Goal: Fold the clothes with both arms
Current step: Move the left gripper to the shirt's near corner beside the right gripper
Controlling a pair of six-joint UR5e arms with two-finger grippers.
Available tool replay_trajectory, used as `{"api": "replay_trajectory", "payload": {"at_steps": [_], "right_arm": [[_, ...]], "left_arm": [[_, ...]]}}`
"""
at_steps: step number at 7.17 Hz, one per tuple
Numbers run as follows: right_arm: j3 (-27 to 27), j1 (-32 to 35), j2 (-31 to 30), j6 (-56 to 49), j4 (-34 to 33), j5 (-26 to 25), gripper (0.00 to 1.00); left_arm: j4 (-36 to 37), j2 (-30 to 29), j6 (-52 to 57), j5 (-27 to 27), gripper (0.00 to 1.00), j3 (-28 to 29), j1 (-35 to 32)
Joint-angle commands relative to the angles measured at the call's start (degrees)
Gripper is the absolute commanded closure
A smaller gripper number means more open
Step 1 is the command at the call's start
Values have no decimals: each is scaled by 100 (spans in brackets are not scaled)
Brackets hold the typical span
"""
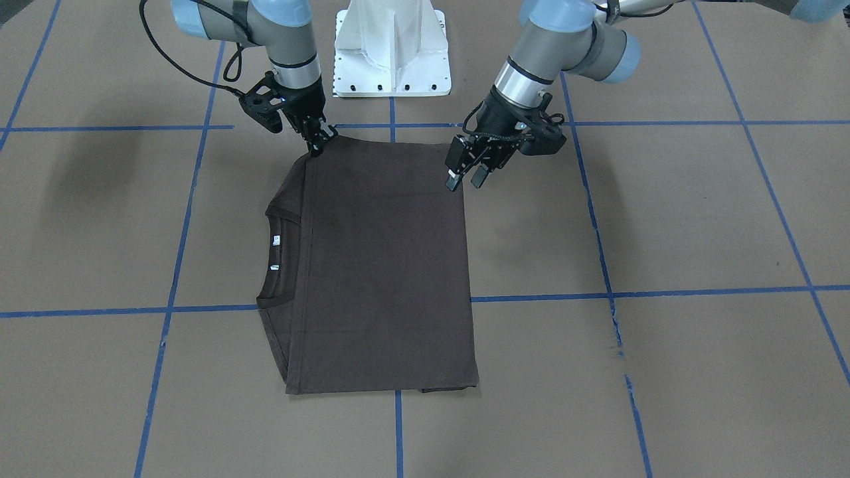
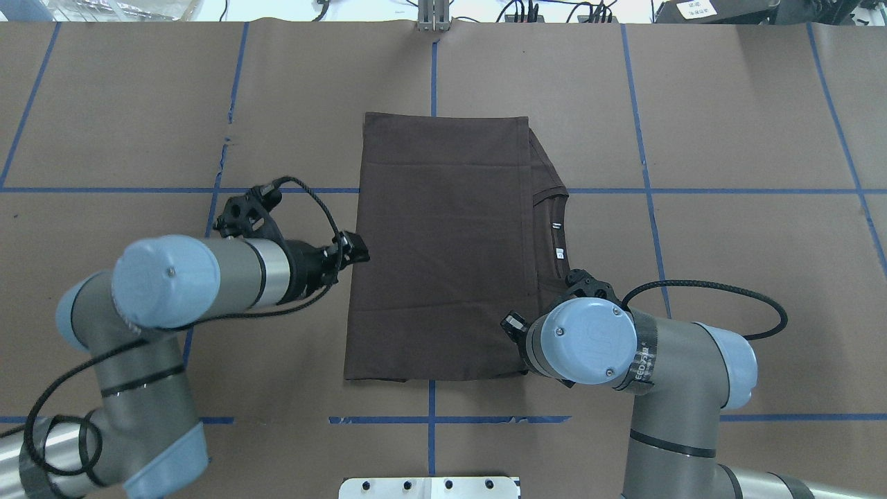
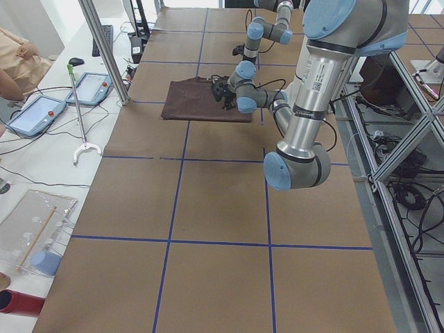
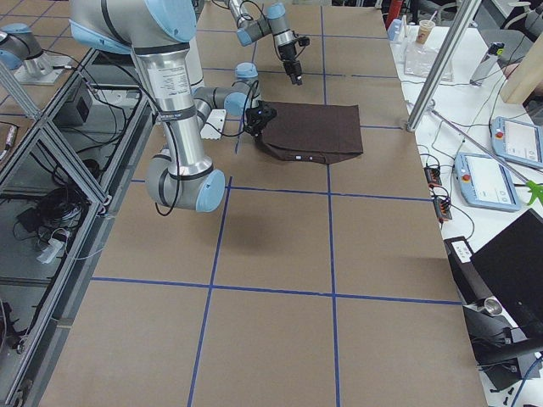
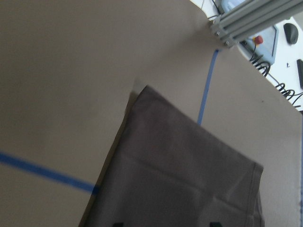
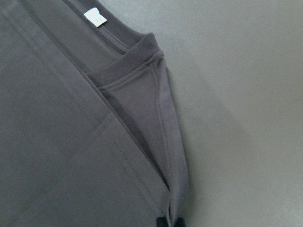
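1. The dark brown T-shirt point(image 1: 385, 265) lies folded into a tall rectangle in the middle of the table point(image 1: 664, 212), across one of the blue tape lines point(image 1: 531, 298).
2. Its collar point(image 1: 273, 292) and white neck tags point(image 1: 275, 239) face up along the side towards my right arm. A folded layer covers the rest, its hem running straight just beside the collar.
3. My right gripper point(image 1: 316, 149) is at the shirt's corner nearest my base, on the collar side.
4. Its fingers are closed tight on the fabric. In the right wrist view the fingertips point(image 6: 169, 222) pinch the edge, and the cloth rises to them in a narrow ridge from the shoulder fold.
5. My left gripper point(image 1: 465, 182) hangs over the middle of the shirt's left edge.
6. Its jaws stand apart with nothing between them. In the front view the two fingers are clearly separated, and in the left wrist view the fingertips point(image 5: 214, 224) sit wide apart at the bottom of the frame with the shirt spread below.
7. Those fingertips do not touch the cloth.
8. From overhead my own wrist hides most of the right gripper.
9. The shirt's far edge lies flat on the table.
10. The white pedestal point(image 1: 392, 53) stands between my arms, apart from the shirt.
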Motion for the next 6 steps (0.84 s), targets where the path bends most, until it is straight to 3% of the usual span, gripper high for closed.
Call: {"api": "replay_trajectory", "payload": {"at_steps": [1,6], "right_arm": [[-3,1,-6,-7,0,4,100],[32,1,3,-7,0,4,100]], "left_arm": [[289,291,-342,687,32,-161,828],[324,239,-404,690,33,200,1199]]}}
